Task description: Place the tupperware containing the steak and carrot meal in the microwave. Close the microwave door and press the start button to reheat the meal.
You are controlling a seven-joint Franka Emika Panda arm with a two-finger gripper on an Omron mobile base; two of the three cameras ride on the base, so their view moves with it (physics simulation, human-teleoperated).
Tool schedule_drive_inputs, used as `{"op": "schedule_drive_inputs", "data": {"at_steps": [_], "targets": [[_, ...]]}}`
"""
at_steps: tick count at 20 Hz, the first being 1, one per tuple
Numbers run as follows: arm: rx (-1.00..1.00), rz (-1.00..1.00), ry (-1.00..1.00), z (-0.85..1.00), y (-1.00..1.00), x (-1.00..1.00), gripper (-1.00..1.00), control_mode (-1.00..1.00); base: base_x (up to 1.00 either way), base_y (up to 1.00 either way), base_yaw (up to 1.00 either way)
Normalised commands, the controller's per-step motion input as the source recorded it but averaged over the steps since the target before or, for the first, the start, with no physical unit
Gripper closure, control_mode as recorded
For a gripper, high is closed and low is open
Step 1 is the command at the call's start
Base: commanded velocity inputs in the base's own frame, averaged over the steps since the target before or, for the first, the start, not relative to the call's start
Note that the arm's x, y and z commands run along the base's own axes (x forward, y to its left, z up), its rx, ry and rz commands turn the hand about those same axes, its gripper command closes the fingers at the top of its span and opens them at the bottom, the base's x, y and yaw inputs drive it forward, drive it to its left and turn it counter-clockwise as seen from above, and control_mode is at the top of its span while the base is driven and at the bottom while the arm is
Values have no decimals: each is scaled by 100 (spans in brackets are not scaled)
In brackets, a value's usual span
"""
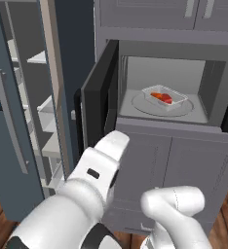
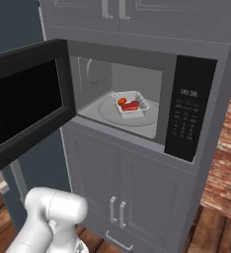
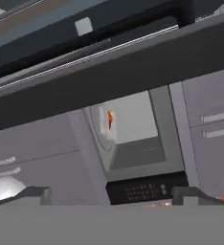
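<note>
Right base view: tupperware [image 2: 131, 105] resting on the round turntable [image 2: 107, 114] inside the microwave [image 2: 137, 74], steak and carrot meal [image 2: 127, 104] showing orange and red through the clear tray. Placement apparently done, set roughly central so the tray can turn freely. Microwave door [image 2: 26, 99] swung wide to the left, hinged at the cavity's left edge, not yet closed. Control panel [image 2: 186, 111] at the right of the cavity, dark, with a lit display; start button too small to pick out.

Left base view: same tupperware [image 1: 165, 97] on the turntable, door [image 1: 99, 95] edge-on at the left, arm low and near, in front of the door.

Hand view: gripper [image 3: 111, 196] spread wide, fingertips [image 3: 35, 194] far apart, nothing between them. Door's dark edge close across the view, suggesting a position taken up to push it shut.
</note>
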Motion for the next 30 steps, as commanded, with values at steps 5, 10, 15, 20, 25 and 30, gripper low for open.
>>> {"op": "schedule_drive_inputs", "data": {"at_steps": [5,10,15,20,25,30], "targets": [[-22,0,8,0,69,41,-100,-100,0,0,0],[-15,-3,11,0,46,58,-100,-100,0,0,0],[-11,-6,8,0,26,66,-100,-100,0,0,0],[-12,-7,7,-2,31,70,-100,-100,0,0,0],[-13,-8,5,-3,33,65,-100,-100,0,0,0],[-11,-19,0,-1,6,32,-100,-100,0,0,0]]}}
